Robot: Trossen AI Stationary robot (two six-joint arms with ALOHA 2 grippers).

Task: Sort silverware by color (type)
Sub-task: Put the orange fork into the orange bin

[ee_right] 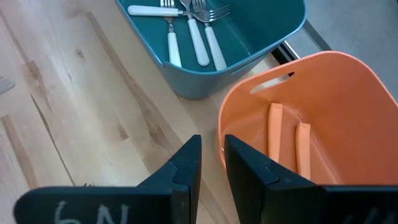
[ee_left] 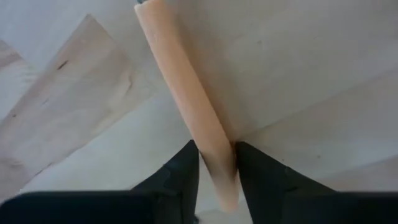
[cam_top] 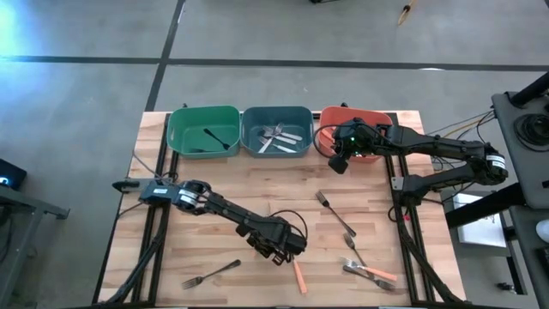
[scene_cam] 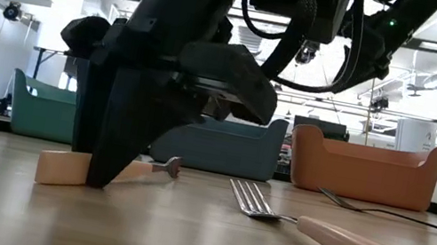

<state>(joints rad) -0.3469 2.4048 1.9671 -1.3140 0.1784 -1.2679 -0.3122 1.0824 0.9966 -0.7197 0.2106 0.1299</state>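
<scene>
My left gripper [cam_top: 287, 251] stands at the table's near middle, shut on an orange-handled utensil [cam_top: 299, 276] that lies on the wood. My right gripper [cam_top: 337, 160] hovers at the orange bin's [cam_top: 353, 127] near left corner, open by a narrow gap and holding nothing. Two orange handles [ee_right: 287, 138] lie inside that bin. The green bin [cam_top: 202, 129] holds a black fork, and the blue bin [cam_top: 276, 130] holds white-handled forks [ee_right: 186, 38]. Four dark forks [cam_top: 335, 211] and an orange-handled fork [cam_top: 369, 273] rest flat on the table. My left gripper pinches the utensil's orange handle [ee_left: 214, 149] near its free end, one finger [ee_left: 186, 174] on each side. The fingers [scene_cam: 101, 147] come from above, pointing down, across the handle. The handle's end [scene_cam: 55, 168] rests on the table, and the metal head [scene_cam: 171, 166] lies beyond.
Three bins stand in a row along the table's far edge. A large orange handle with a fork head [scene_cam: 254, 199] lies close to the low camera. Black cables [cam_top: 292, 221] loop off the left arm. Bare wood lies between the bins and the left arm.
</scene>
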